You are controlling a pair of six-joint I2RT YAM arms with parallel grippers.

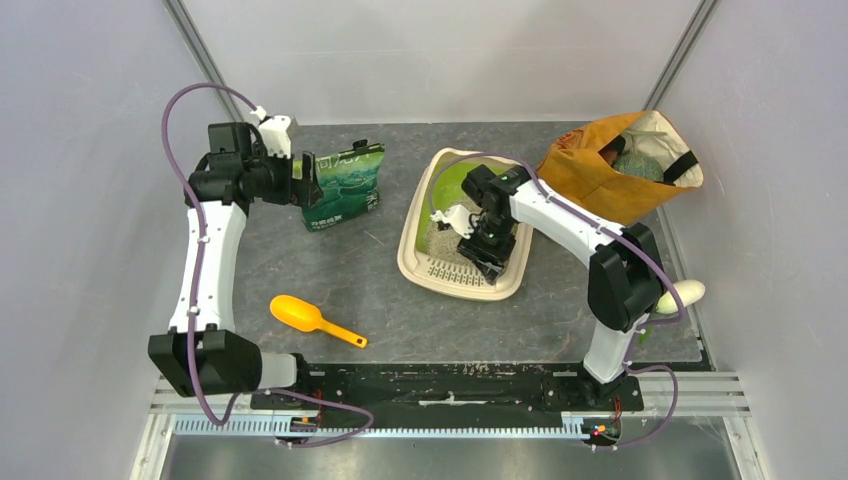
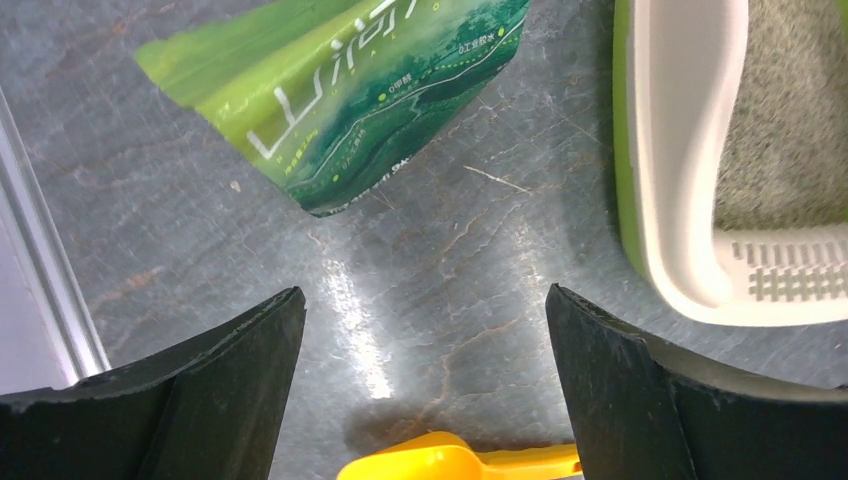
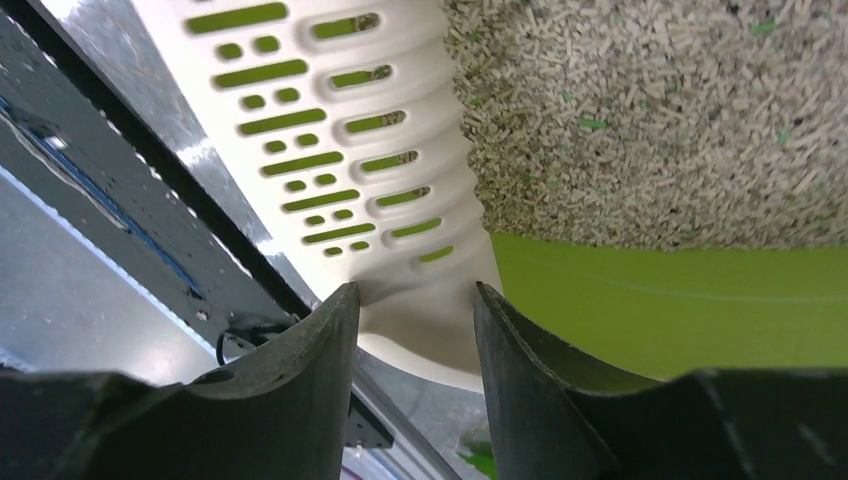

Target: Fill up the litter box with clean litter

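The right gripper (image 3: 415, 295) is nearest. Its fingers are set narrow and clamp the beige rim of the litter box (image 3: 680, 300) at the grate end. The slotted grate lies ahead-left of the fingertips and the clean litter (image 3: 650, 120) ahead-right, covering the box floor. The left gripper (image 2: 425, 300) stands fully spread above the table (image 2: 450, 250), holding nothing. A green bag (image 2: 350, 100) lies ahead of it, and a yellow scoop (image 2: 440, 462) lies below, between its fingers.
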